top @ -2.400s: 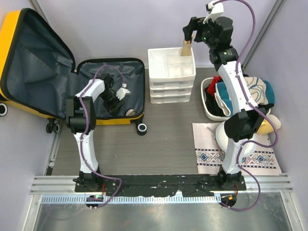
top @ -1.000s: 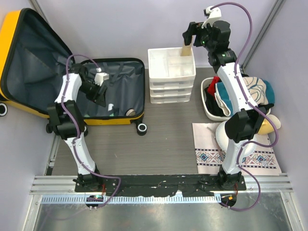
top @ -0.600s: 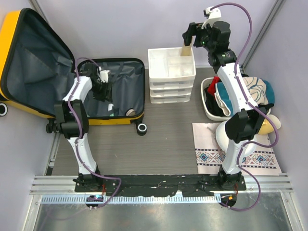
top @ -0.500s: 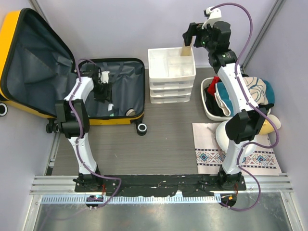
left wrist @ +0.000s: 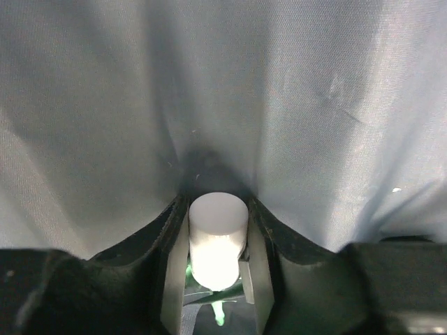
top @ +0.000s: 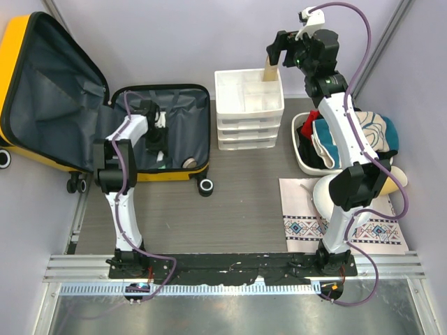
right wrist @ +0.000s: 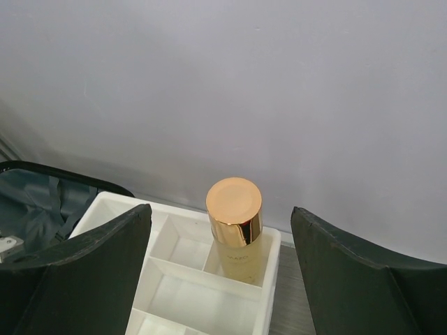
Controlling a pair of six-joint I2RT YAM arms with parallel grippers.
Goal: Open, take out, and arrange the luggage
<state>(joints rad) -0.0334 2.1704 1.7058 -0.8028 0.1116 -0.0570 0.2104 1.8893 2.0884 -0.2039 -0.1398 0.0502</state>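
Pads [left wrist: 176, 279] of the left gripper [left wrist: 218, 213] stand narrowed on either side of a small white cylinder [left wrist: 218, 234]. They look to be against its sides, though how firmly they press cannot be told. Right around the fingertips the dark grey lining [left wrist: 314, 105] is dented and creased, so the claw is pushed into the fabric as much as it is onto the cylinder.

The likely trouble lies in that fabric. If a fold sits under a pad, a lift would probably drag the lining up with it, or the smooth round cylinder could twist out and roll deeper into the case. Something green shows just below the cylinder; what it is cannot be made out.

The luggage [top: 15, 63] lies open at the far left of the table. Its lid is thrown back against the wall, and the left claw is inside its lower half, near the middle.

Across the table the right gripper [right wrist: 221, 216] hangs spread wide and holds nothing. Its jaws are well apart from the gold-capped bottle [right wrist: 234, 199] that stands between them in a back compartment of the white drawer organizer [top: 244, 125].
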